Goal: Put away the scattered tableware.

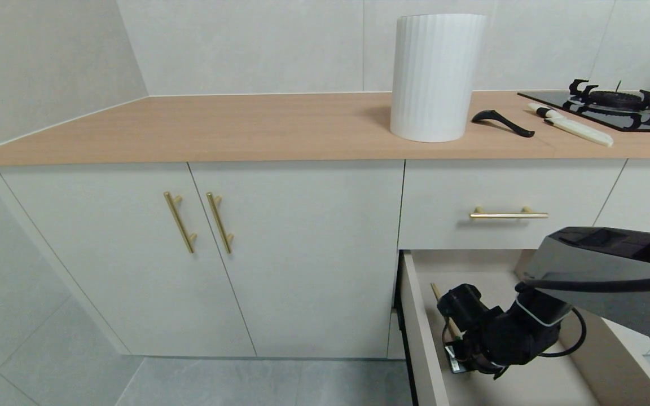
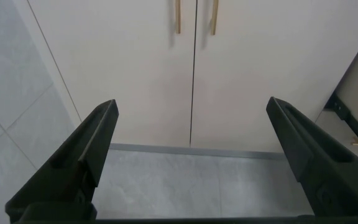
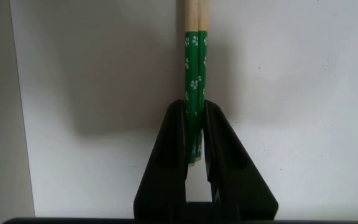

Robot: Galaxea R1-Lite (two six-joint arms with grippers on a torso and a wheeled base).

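My right claw (image 3: 194,107) is down inside the open drawer (image 1: 418,327) at the lower right of the cabinets. Its two fingers are pinched close together on a pair of chopsticks (image 3: 195,56). The chopsticks lie side by side in the grip. They are green with small white prints where I hold them and bare wood further along. They run over the pale drawer floor, close to the drawer's left wall, with the wooden ends pointing toward the far end. I cannot tell whether they touch the floor or hang just above it.

My left claw (image 2: 191,106) is spread wide with nothing between its fingers (image 2: 86,149). It faces the two white cabinet doors (image 1: 189,254) to the left of the drawer, above the grey floor tiles (image 2: 185,180). The doors carry a pair of brass handles (image 1: 179,221) near their meeting edge.

Above the open drawer is a shut drawer front (image 1: 505,186) with a brass bar handle (image 1: 508,214). On the wooden counter (image 1: 218,127) a tall white ribbed container (image 1: 435,76) stands upright. Just to its right lies a black-handled utensil (image 1: 503,122), and right of that a white knife (image 1: 573,125), its blade pointing near and to the right. The knife's handle end is near the edge of the black hob (image 1: 613,104) at the far right.
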